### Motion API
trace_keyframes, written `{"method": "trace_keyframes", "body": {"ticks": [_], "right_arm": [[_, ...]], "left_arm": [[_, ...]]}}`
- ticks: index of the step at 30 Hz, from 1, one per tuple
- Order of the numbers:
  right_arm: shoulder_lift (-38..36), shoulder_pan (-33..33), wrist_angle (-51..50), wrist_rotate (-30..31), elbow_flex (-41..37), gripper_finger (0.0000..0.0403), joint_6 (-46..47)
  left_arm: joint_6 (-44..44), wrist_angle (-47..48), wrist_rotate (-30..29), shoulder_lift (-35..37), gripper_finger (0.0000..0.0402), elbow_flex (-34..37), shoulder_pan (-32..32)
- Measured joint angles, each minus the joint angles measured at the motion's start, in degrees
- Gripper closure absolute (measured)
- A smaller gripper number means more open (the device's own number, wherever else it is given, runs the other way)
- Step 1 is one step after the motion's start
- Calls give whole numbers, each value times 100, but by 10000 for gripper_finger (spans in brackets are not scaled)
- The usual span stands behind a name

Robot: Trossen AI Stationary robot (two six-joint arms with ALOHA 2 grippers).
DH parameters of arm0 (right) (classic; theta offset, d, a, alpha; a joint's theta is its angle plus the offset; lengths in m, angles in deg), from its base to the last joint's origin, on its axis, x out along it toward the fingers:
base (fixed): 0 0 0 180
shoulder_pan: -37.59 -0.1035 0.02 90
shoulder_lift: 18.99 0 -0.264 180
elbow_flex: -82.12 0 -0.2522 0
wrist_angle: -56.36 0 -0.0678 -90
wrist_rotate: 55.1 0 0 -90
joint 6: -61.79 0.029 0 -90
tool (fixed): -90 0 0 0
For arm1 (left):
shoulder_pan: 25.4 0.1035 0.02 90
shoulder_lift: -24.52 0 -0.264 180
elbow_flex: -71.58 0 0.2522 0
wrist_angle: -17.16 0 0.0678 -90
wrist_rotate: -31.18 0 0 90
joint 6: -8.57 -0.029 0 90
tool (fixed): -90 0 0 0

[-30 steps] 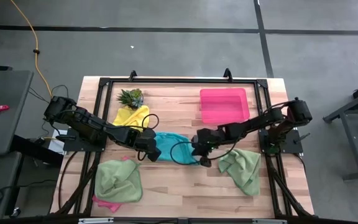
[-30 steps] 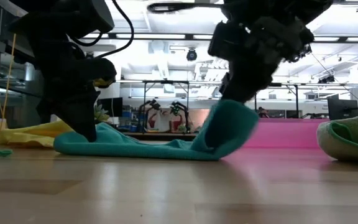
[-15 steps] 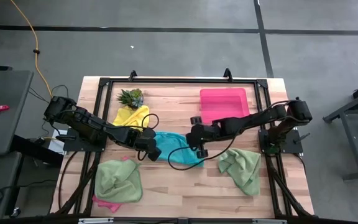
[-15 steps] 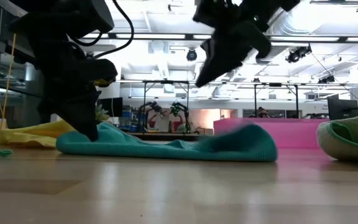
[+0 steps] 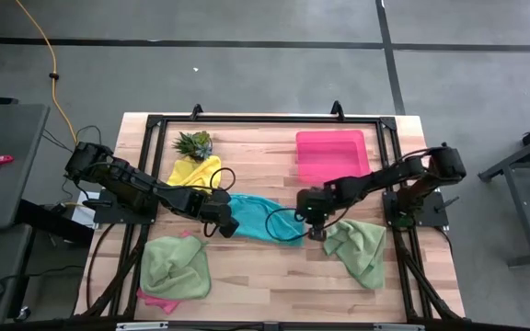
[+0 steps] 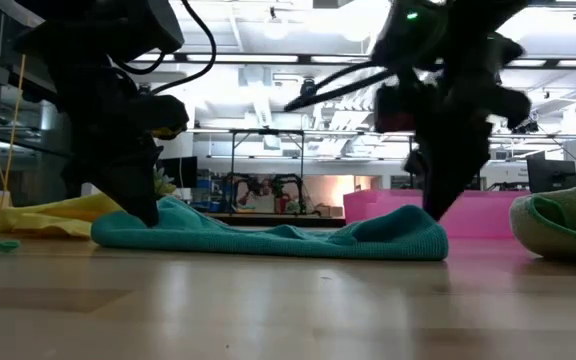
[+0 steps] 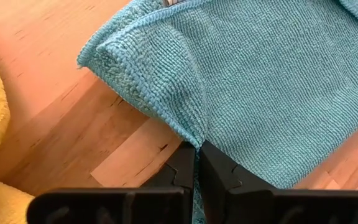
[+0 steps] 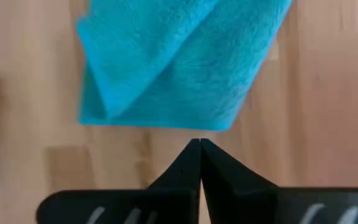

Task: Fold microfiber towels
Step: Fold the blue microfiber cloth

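Observation:
The teal towel [image 5: 263, 217] lies spread at the table's middle, and it also shows in the low view [image 6: 268, 238]. My left gripper [image 5: 226, 227] is shut on its left end, low over the table [image 6: 148, 215]. My right gripper [image 5: 317, 232] is shut and points down just off the towel's right edge [image 8: 197, 127]. Bare wood shows between its tips [image 8: 199, 144] and the cloth. A yellow towel [image 5: 194, 172] lies behind the left gripper. One light green towel [image 5: 175, 267] lies on a pink towel [image 5: 155, 299] at the near left. Another green towel [image 5: 357, 250] lies at the near right. My left gripper pinches the teal towel's hemmed edge [image 7: 191, 134], close to its near-left corner, between its two shut fingers. The fingers slant down from the table's left. The cloth rises in a small ridge [image 7: 160, 74] toward the fingers, and the rest lies flat on the table.
A pink tray [image 5: 331, 154] stands at the far right and a small spiky plant [image 5: 194, 142] at the far left. Black frame rails [image 5: 265, 119] run round the table. Bare wood shows along the near edge between the two green towels.
The towel's right end, lifted and curled over under my right gripper a second ago, has fallen flat and spread toward the table's right. My right gripper rose toward the far left, then came back down at the towel's right edge. The left end has stayed put.

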Motion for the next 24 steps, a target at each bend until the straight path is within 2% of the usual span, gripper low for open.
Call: {"method": "trace_keyframes", "body": {"ticks": [6,12,15,17,24], "right_arm": [[-872,2,1984,28,-1300,403,2357],[-960,2,4014,-41,-2637,385,5088],[-954,2,5021,115,-3078,348,5983],[-954,2,5297,236,-3224,316,6424],[-828,3,5196,114,-3049,215,6823]], "left_arm": [[-6,-13,50,0,400,0,0],[30,-15,35,0,400,0,0],[44,-20,35,0,400,0,0],[42,-20,35,0,400,0,0],[44,-34,6,0,400,0,0]]}}
